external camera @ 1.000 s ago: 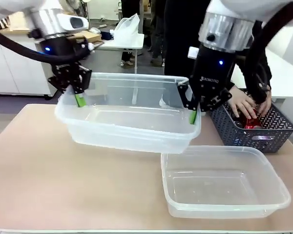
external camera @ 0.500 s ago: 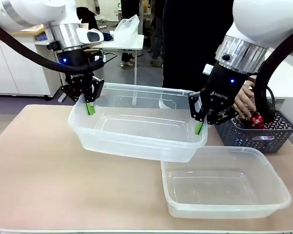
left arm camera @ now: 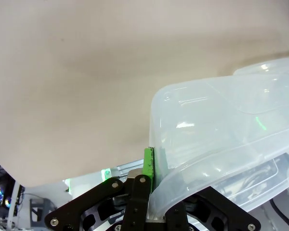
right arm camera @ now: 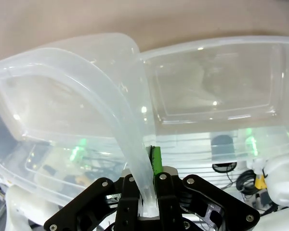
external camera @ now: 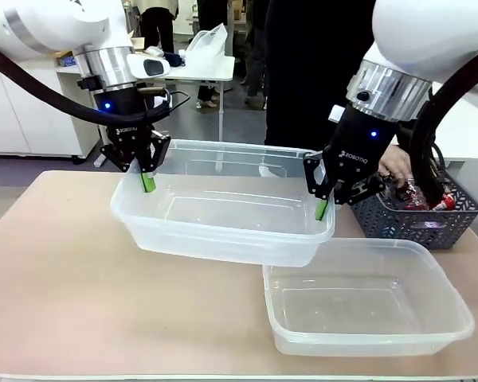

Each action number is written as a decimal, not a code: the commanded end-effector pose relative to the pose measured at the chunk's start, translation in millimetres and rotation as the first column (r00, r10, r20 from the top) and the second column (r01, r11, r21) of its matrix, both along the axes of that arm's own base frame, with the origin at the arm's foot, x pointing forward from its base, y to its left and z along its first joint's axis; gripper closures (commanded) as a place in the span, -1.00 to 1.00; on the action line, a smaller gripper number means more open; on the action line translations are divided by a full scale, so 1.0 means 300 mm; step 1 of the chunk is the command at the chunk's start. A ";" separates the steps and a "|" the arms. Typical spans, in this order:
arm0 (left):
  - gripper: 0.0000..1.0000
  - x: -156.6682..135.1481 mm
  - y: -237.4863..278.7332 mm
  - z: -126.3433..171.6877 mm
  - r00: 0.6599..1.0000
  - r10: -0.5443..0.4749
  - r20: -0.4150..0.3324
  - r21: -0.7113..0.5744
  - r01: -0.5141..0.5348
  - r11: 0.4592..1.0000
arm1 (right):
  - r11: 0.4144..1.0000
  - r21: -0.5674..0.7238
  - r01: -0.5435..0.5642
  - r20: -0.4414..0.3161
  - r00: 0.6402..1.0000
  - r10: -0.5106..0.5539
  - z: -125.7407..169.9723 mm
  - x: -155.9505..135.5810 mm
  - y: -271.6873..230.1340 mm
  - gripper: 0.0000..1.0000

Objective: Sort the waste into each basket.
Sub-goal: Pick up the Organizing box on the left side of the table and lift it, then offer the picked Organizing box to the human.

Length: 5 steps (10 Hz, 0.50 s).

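Front view has both arms sharing one load. The left gripper (external camera: 146,178) is clamped shut on the left end wall of a clear tub (external camera: 223,219), and the right gripper (external camera: 324,204) is pinched tight on the right end wall, with green pads either side of the plastic. The tub hangs between them, seemingly clear of the table (external camera: 56,278), its long axis running left to right.

Its right end overlaps the far left corner of the second tub (external camera: 366,310), which sits empty near the front right. I cannot tell whether it hangs over that corner or just behind it. Bare table lies below and to the left, so I'd judge the set-down should favour that side.

Behind the right gripper, a person's hand (external camera: 392,165) reaches into the grey basket (external camera: 430,228) among red cans (external camera: 406,195).
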<state>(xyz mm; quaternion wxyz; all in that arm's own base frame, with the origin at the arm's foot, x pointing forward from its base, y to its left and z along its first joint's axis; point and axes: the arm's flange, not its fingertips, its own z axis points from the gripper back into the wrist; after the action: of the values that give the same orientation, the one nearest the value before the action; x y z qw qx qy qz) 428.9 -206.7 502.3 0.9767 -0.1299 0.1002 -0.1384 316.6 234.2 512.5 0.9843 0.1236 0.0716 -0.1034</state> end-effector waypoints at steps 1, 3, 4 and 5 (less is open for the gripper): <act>0.94 0.001 0.008 0.029 1.000 -0.008 -0.006 -0.011 0.008 1.000 | 1.000 0.013 -0.003 0.000 1.000 0.003 0.002 0.009 -0.018 0.91; 0.94 0.001 0.008 0.029 1.000 -0.008 -0.006 -0.011 0.008 1.000 | 1.000 0.013 -0.003 0.000 1.000 0.003 0.002 0.009 -0.018 0.91; 0.94 0.001 0.008 0.029 1.000 -0.008 -0.006 -0.011 0.008 1.000 | 1.000 0.013 -0.003 0.000 1.000 0.003 0.002 0.009 -0.018 0.91; 0.94 0.001 0.008 0.029 1.000 -0.008 -0.006 -0.011 0.008 1.000 | 1.000 0.013 -0.003 0.000 1.000 0.003 0.002 0.009 -0.018 0.91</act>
<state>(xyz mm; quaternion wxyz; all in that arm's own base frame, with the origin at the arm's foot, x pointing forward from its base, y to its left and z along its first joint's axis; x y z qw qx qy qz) 429.1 -206.9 503.7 0.9767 -0.1298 0.0996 -0.1391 316.7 234.0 512.6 0.9843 0.1238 0.0715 -0.1035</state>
